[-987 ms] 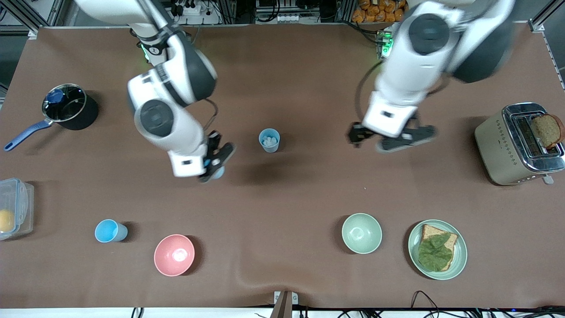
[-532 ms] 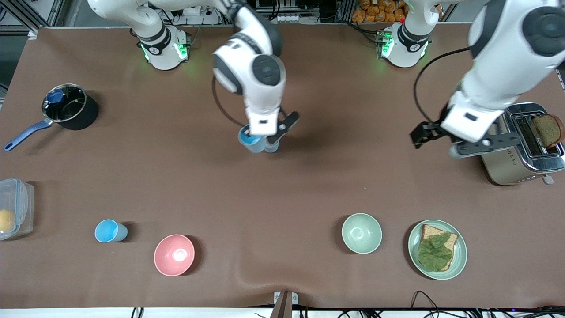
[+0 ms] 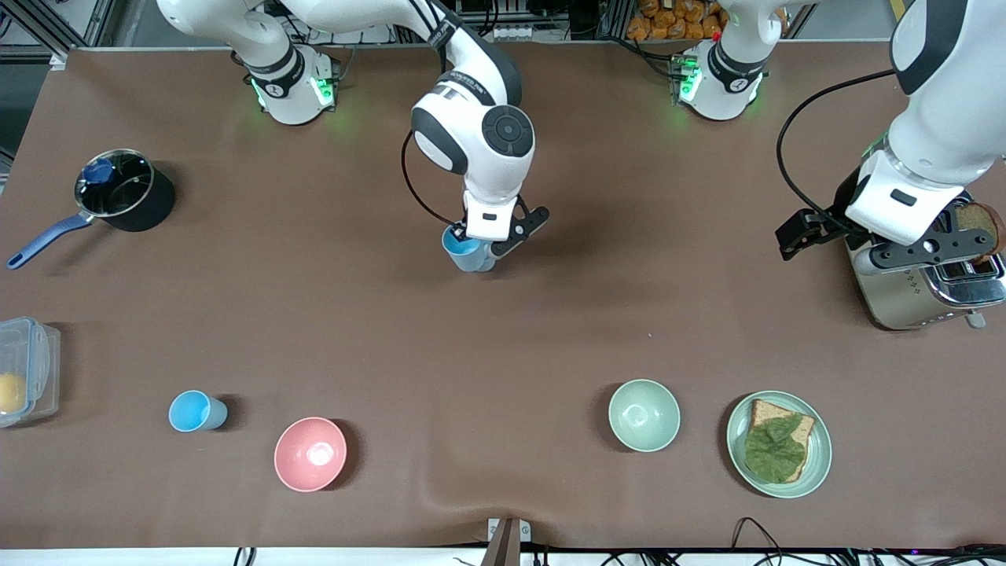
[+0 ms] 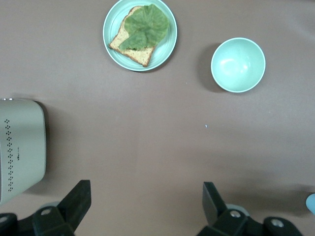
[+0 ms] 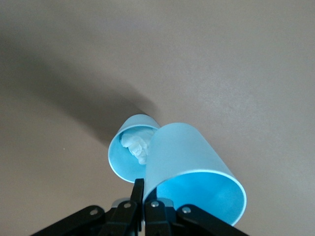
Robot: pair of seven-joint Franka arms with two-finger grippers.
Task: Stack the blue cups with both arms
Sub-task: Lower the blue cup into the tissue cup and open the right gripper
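**Right arm holds cup over standing cup**

Right gripper fingers pinch the rim of a bright blue cup, tilted above the grey-blue cup mid-table. Third blue cup stands at 9 o'clock from the pink bowl. Left gripper waits, fingers spread, over the toaster.

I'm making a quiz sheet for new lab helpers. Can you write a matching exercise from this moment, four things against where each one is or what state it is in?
Things:
1. right gripper
2. left gripper
3. pink bowl
4. slice of bread with a leaf

Places or states:
A. on the green plate
B. open, up over the toaster
C. on the table between a lone blue cup and the green bowl
D. shut on a blue cup over the cup standing mid-table

Pairs: 1-D, 2-B, 3-C, 4-A
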